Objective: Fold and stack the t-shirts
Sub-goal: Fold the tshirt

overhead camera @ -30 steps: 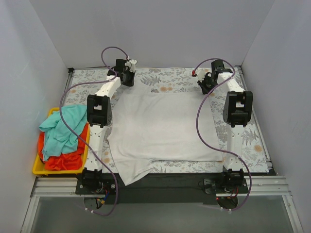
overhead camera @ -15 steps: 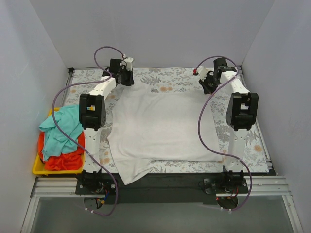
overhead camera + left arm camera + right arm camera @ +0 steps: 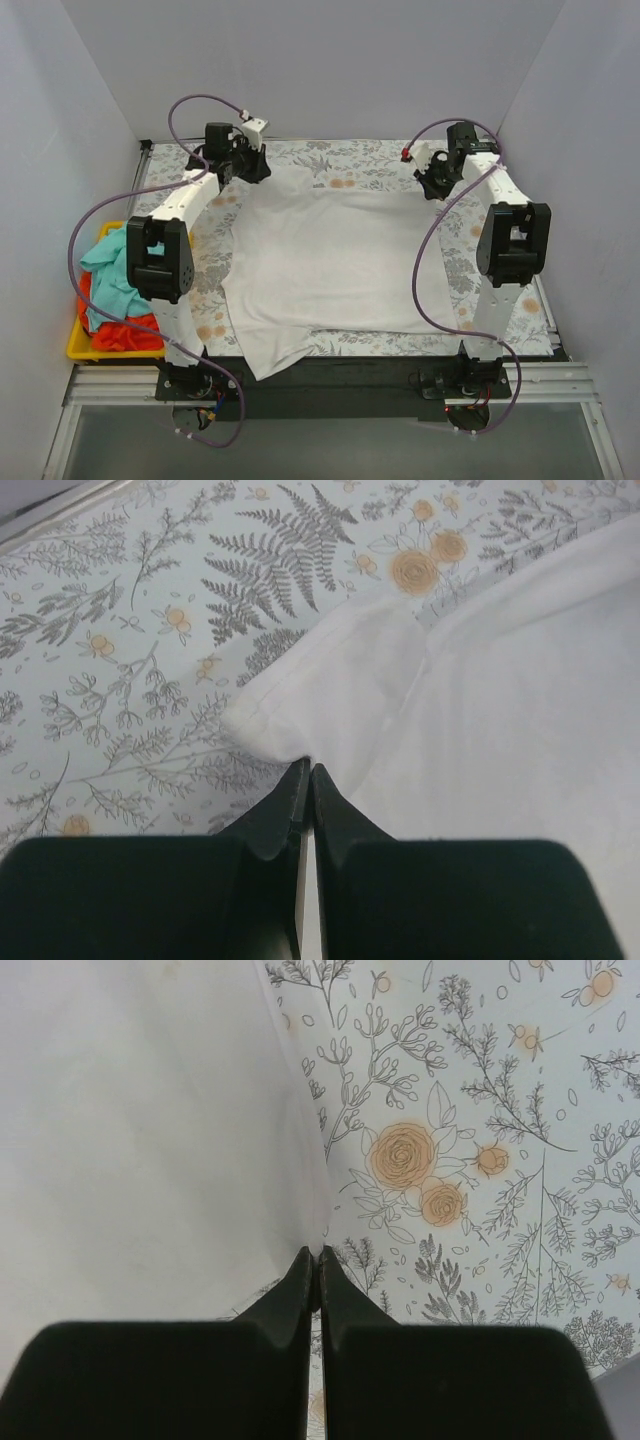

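The white t-shirt lies spread over the middle of the floral table cover. My left gripper is shut on its far left corner; in the left wrist view the fingertips pinch the white cloth by the sleeve fold. My right gripper is shut on its far right corner; in the right wrist view the jaws pinch the edge of the white cloth. A teal t-shirt and an orange-red t-shirt lie bunched in the tray at the left.
The yellow tray sits at the table's left edge beside the left arm. The shirt's near left part hangs over the table's front edge. White walls close in the back and both sides. Purple cables loop above both arms.
Both grippers have moved up, the left more than the right, lifting the far corners of the white t-shirt. Both arms have swung outward.
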Tool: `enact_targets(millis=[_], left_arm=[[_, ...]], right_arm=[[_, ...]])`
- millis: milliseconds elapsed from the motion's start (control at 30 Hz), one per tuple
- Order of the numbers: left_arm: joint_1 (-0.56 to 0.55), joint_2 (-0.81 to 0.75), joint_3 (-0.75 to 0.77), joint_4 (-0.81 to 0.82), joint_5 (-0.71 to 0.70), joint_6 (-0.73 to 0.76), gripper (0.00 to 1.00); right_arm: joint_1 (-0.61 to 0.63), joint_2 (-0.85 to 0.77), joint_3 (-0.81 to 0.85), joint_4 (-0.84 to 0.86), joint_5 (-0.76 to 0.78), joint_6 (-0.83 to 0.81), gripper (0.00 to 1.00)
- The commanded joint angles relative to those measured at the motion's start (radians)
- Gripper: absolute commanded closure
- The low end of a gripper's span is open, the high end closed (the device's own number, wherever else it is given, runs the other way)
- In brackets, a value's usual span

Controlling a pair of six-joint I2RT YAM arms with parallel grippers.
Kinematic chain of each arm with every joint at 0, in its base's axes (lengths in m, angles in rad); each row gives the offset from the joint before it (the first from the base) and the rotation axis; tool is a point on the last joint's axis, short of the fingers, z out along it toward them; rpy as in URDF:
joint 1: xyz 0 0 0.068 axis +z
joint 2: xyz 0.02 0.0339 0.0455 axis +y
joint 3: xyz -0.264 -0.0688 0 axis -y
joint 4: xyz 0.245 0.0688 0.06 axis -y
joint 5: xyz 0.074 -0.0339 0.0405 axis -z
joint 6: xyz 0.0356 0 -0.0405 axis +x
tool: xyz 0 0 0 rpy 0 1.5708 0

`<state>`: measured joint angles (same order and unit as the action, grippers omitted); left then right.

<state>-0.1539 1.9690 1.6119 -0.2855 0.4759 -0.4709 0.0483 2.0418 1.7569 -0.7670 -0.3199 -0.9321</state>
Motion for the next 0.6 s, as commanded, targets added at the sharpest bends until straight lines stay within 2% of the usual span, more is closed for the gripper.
enact_targets(millis=[0, 233, 433, 567], left_arm=[[0.011, -0.160, -0.113, 0.008, 0.009, 0.074, 1.00], [0.017, -0.321, -0.329, -0.040, 0.112, 0.120, 1.00], [0.016, -0.427, -0.466, -0.080, 0.104, 0.159, 1.00], [0.011, -0.443, -0.514, -0.118, 0.066, 0.189, 1.00]], right_arm=[[0.002, -0.087, -0.057, -0.026, -0.008, -0.050, 0.99], [0.002, -0.184, -0.217, -0.026, 0.021, -0.099, 0.99], [0.001, -0.189, -0.287, -0.025, 0.067, -0.123, 0.99], [0.002, -0.163, -0.315, -0.026, 0.064, -0.122, 0.99]])
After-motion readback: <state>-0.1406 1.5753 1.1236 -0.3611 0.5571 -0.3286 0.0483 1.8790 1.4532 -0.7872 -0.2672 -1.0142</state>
